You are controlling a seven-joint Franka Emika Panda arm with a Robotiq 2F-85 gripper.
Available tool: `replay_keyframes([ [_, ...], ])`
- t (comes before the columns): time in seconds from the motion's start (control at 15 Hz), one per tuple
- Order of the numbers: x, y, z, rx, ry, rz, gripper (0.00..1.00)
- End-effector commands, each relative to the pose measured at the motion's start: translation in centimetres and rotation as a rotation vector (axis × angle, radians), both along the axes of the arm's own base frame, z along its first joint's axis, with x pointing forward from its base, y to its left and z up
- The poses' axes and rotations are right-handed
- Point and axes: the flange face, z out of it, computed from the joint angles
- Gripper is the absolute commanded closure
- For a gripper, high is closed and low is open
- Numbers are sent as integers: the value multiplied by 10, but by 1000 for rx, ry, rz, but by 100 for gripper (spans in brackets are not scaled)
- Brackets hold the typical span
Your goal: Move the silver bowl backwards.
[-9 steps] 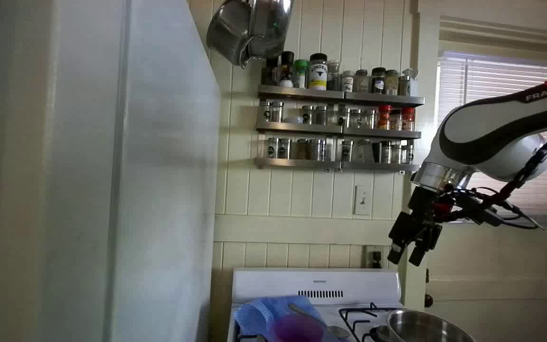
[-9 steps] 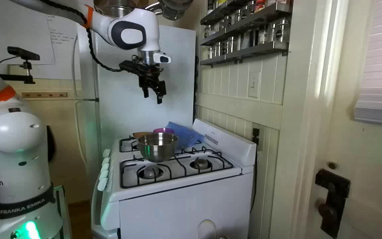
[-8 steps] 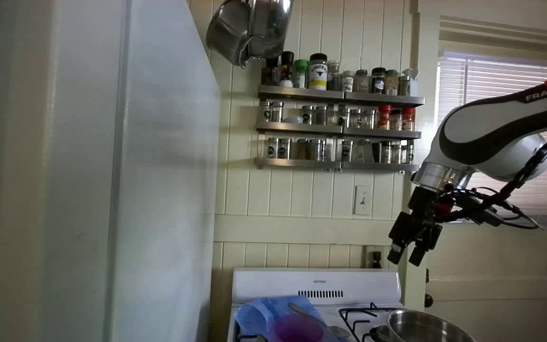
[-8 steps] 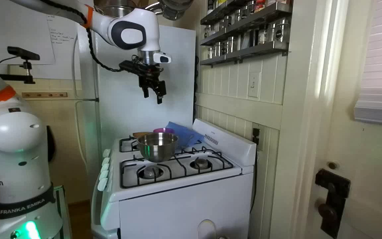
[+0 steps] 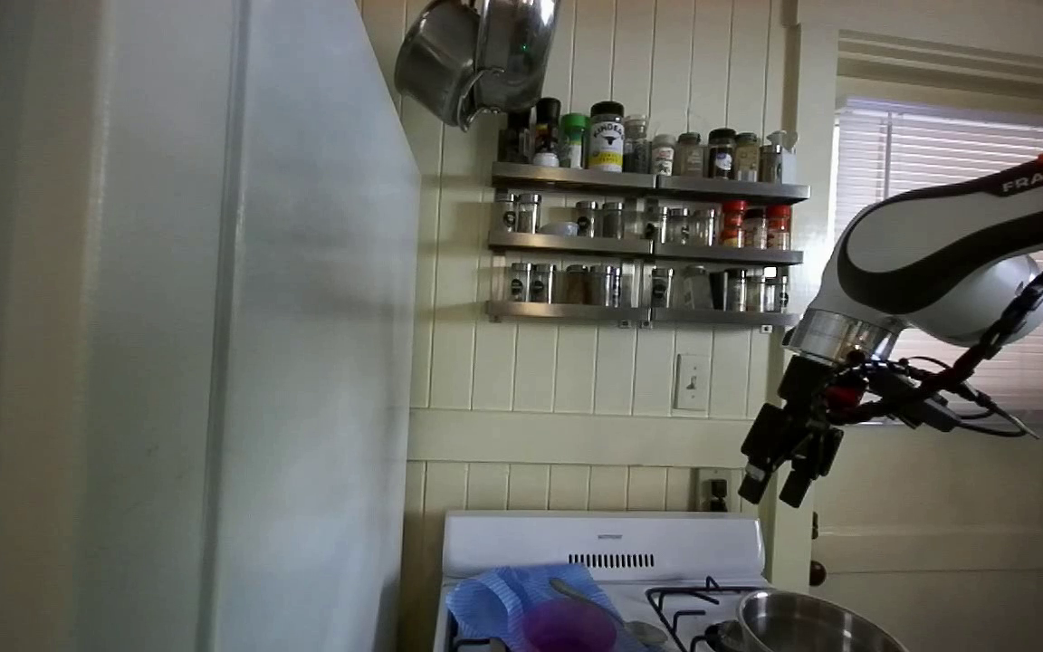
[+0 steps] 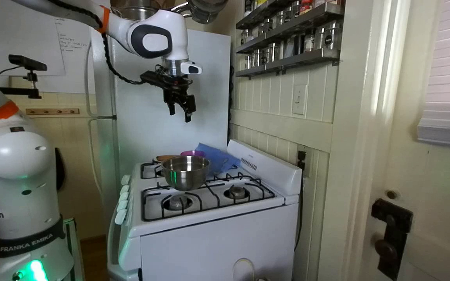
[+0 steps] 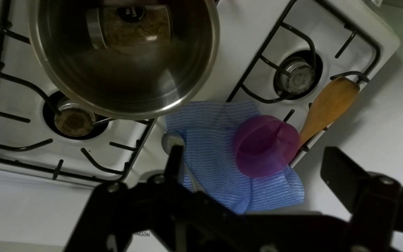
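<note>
White surface (image 7: pixel 243 31) of a gas stove (image 6: pixel 217 249), set against a panelled wall (image 5: pixel 485 371); rows of spice jars (image 5: pixel 606 145) are being carried above by metal shelves (image 5: pixel 734 189). The silver bowl (image 6: pixel 186 177) is being supported upright by a burner grate (image 7: pixel 141 144), toward the front — the side marked by the knobs (image 6: pixel 124 199). The hand (image 6: pixel 180 116) is being held well above the surface, its fingers (image 7: pixel 341 178) spread apart and nothing being gripped between them. Progress: the task is being judged as not yet begun. No contact with the bowl is being made; the descent, the grasp or push, and the shift toward the back panel (image 6: pixel 268 171) — assuming that direction is being meant by "backwards" — are all being left to do. Containers: inside the silver bowl, a jar (image 7: pixel 131 28) is being held on its side, its lid (image 7: pixel 97 28) directed leftward in the wrist view; brownish-yellow grains (image 7: pixel 135 35) are being shown through its clear body. The purple bowl (image 7: pixel 264 147) is being borne at least partly by a blue cloth (image 7: pixel 208 147), and no contents are being made out.
</note>
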Motion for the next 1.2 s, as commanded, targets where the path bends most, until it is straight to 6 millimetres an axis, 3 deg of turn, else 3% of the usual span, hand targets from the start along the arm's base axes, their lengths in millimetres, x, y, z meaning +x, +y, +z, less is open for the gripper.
replay_keyframes([
  [0.0, 0, 0, 0, 0, 1, 0, 0],
  [0.93, 0, 0, 0, 0, 1, 0, 0],
  [1.13, -5, -8, -4, -99, 37, 25, 0],
])
